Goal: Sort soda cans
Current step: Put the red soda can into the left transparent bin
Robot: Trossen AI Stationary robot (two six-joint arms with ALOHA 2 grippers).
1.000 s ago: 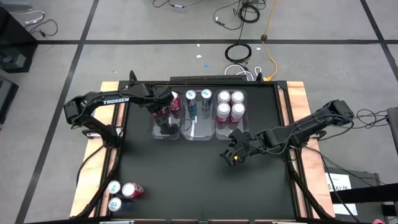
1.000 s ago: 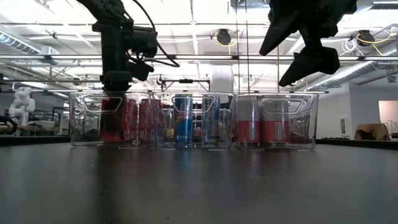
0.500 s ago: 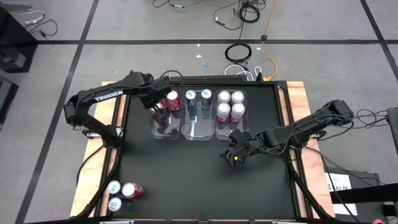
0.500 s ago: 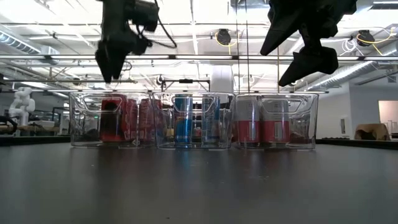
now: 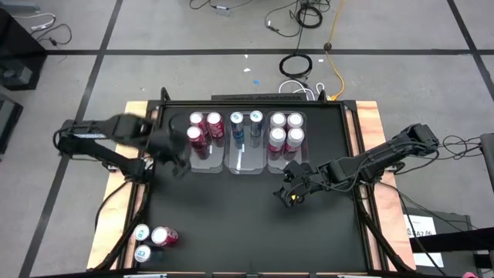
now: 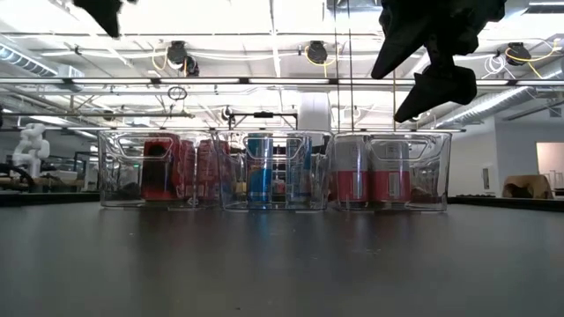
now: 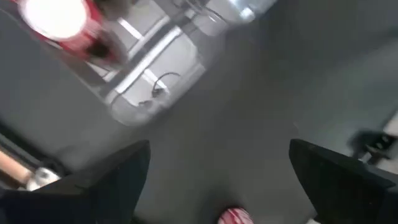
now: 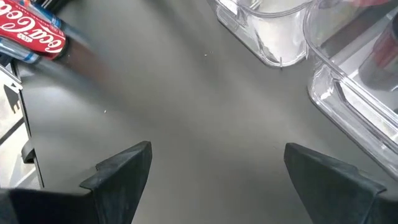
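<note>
Three clear bins stand in a row at the table's far middle. The left bin [image 5: 202,147] holds three pink-red soda cans [image 5: 194,134], the middle bin [image 5: 245,143] two blue cans [image 5: 236,119], and the right bin [image 5: 285,143] several red cans [image 5: 277,137]. Three loose cans [image 5: 164,236] sit at the near left corner, all standing upright. My left gripper [image 5: 177,161] [image 7: 217,180] is open and empty, in the air near the left bin's near left corner. My right gripper [image 5: 292,188] [image 8: 214,174] hangs open above bare table, nearer than the right bin.
The black tabletop [image 5: 255,232] is bare between the bins and the near edge. Wooden strips [image 5: 135,193] run along both sides. A red can [image 8: 31,34] shows far off in the right wrist view. Cables lie on the floor beyond the far edge.
My left gripper has risen out of the left bin, leaving a pink-red can standing inside it. It has then swung quickly toward the table's left and near side. The right arm has kept still.
</note>
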